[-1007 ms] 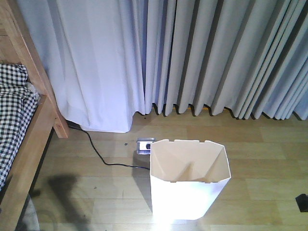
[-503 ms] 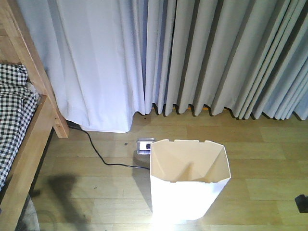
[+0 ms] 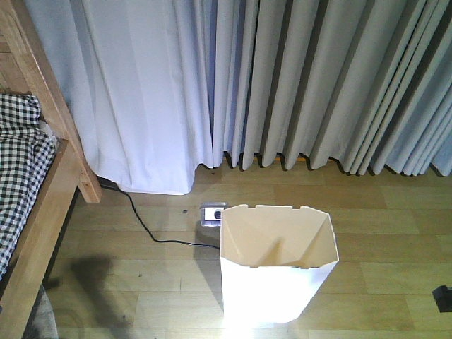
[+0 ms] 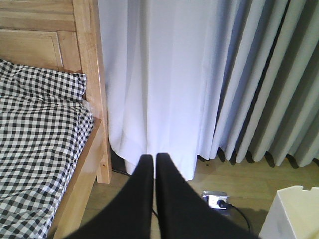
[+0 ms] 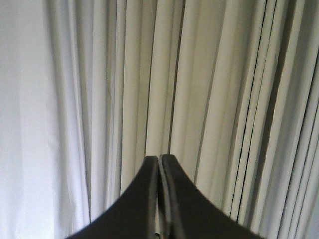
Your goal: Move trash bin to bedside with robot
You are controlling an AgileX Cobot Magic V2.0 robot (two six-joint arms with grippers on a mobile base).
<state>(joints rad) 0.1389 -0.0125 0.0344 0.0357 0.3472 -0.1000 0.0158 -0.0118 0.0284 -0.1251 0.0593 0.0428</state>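
Trash bin (image 3: pixel 277 265) upright on the wood floor (image 3: pixel 381 233), open top up, well right of the bed (image 3: pixel 32 191), apart from its frame. Floor socket (image 3: pixel 212 212) with black cable (image 3: pixel 145 226) just behind bin's left rear corner. Curtains (image 3: pixel 282 78) behind. Left claw (image 4: pixel 154 162) clenched, empty, pointing at curtain beside bedpost. Right claw (image 5: pixel 159 162) clenched, apparently empty, facing curtains.

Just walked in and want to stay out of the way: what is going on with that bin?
Nothing is handling it at this moment. The white trash bin stands upright on the wooden floor before the curtains, apart from the bed at the left. Both wrist views show the left gripper and right gripper shut on nothing, neither touching the bin.
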